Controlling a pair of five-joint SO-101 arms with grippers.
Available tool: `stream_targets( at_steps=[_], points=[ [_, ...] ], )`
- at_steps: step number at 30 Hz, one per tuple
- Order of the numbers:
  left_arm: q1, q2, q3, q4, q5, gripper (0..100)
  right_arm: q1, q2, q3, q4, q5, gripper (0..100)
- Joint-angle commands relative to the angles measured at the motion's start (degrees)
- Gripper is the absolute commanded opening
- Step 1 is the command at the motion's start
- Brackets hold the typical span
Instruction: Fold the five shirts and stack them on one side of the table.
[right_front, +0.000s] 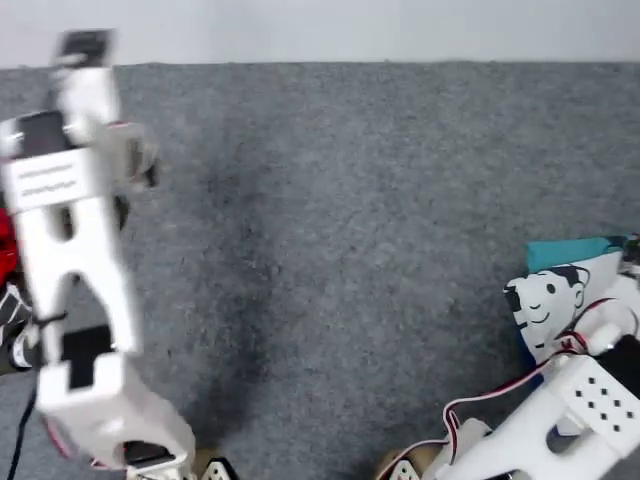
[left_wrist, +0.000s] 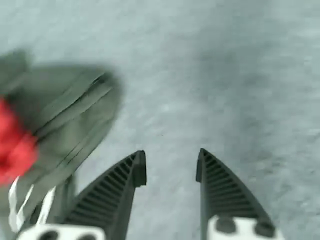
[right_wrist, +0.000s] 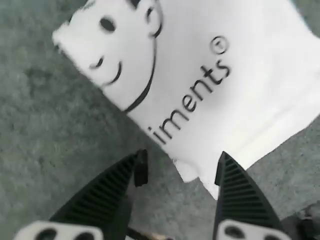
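From above, you see the left arm (right_front: 70, 230) over the left edge of the surface (right_front: 350, 200). The right arm (right_front: 560, 420) is at the near right corner, beside a white shirt (right_front: 560, 300) with a cartoon face. That shirt lies on a teal shirt (right_front: 565, 250) at the right edge.

At your left wrist, the left fingers (left_wrist: 117, 187) stand open over bare surface, with a grey-green shirt (left_wrist: 75, 115) and a red cloth (left_wrist: 15, 145) beside them.

At your right wrist, the right fingers (right_wrist: 107, 192) are spread apart above the white shirt's edge, gripping nothing.

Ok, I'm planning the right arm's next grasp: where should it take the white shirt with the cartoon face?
Probably the loose corner of the white shirt, flat on the grey mat between the fingers of the open right gripper. Come straight down and pinch that edge.
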Motion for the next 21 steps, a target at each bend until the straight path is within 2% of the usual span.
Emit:
stream_targets(
  at_steps=[1,5,11,15,18,21],
  points=[
    [-13.10,-9.76,9.71,0.79,0.26,17,-0.31,-1.19,-2.55,3.12,5.01,22.6],
    [-28.31,-13.10,13.76,0.18,0.26,17,-0.31,-3.03,-2.55,4.70,8.26,22.6],
    [-46.77,-12.84,15.34,-5.19,0.62,17,-0.66,-15.96,-5.71,1.98,12.31,22.6],
    [-52.75,-12.57,20.00,-13.27,0.18,17,-0.66,-24.75,-7.74,1.36,12.48,22.6],
    [-56.97,-11.34,21.41,-24.70,0.53,17,-0.66,-28.00,-7.12,3.47,12.48,22.6],
    [-56.44,-7.82,22.29,-36.40,0.44,17,-0.66,-28.00,-4.66,4.18,12.48,22.6]
  ],
)
